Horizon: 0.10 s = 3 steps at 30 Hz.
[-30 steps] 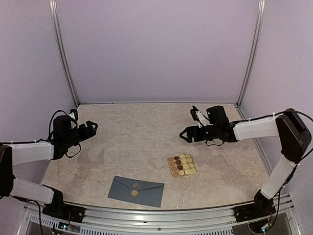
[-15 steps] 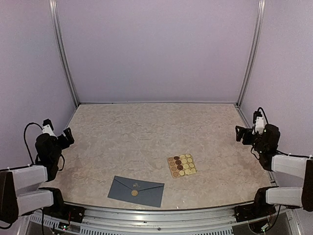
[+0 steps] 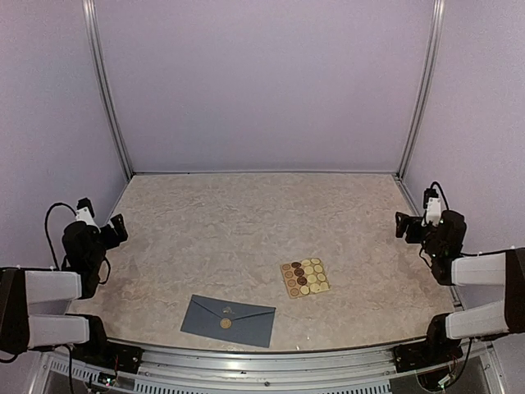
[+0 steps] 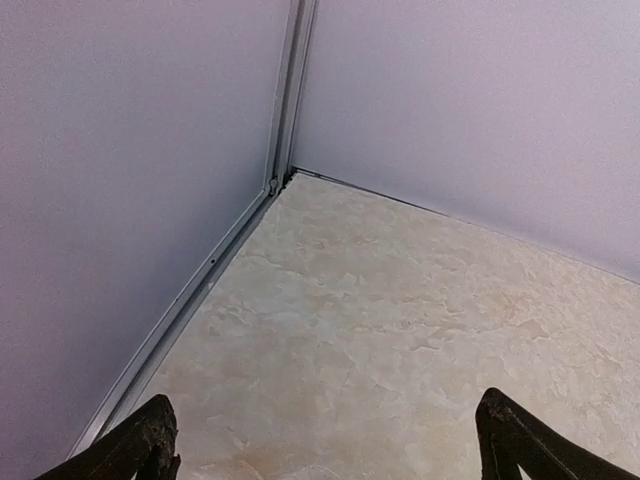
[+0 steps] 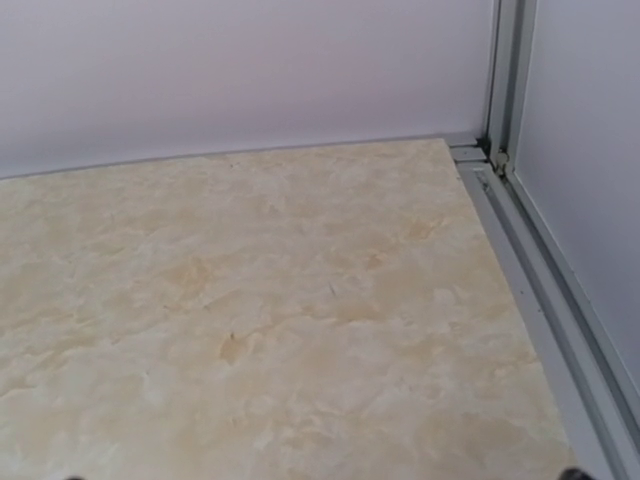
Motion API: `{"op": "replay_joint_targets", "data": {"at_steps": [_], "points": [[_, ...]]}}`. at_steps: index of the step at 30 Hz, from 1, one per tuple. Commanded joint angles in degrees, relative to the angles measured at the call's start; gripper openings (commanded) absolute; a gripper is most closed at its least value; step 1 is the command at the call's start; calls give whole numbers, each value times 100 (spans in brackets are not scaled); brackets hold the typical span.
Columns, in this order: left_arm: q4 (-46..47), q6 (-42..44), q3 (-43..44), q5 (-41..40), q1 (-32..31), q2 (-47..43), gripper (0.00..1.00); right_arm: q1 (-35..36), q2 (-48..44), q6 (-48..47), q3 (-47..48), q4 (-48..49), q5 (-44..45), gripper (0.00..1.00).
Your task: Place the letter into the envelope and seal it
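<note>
The slate blue-grey envelope (image 3: 227, 320) lies flat near the table's front edge, its triangular flap down with a round gold sticker (image 3: 225, 323) on the flap's tip. The letter shows in no view. My left gripper (image 3: 116, 229) hangs drawn back at the table's left edge, far from the envelope. In the left wrist view its dark fingertips (image 4: 150, 445) stand wide apart over bare table, open and empty. My right gripper (image 3: 408, 224) is drawn back at the right edge, also open, only the very tips showing at the bottom of its wrist view.
A small tan sheet of round gold and brown stickers (image 3: 305, 277) lies right of centre, behind the envelope. Lilac walls with metal corner posts (image 3: 107, 90) enclose the marbled table (image 3: 246, 222). A metal rail (image 3: 271, 359) runs along the front edge.
Both arms have pulled back from over the table to its left and right edges, and both grippers have opened wider. The envelope and sticker sheet have not moved.
</note>
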Motion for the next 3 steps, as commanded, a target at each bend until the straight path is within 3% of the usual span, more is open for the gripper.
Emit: {"op": "replay_joint_targets", "data": {"at_steps": [1,3], "points": [[236,78,128,46,33,21,99,-60,94,-30,121,285,16,99],[279,38,148,86,31,54,99,-60,147,5,142,324,63,99]]}}
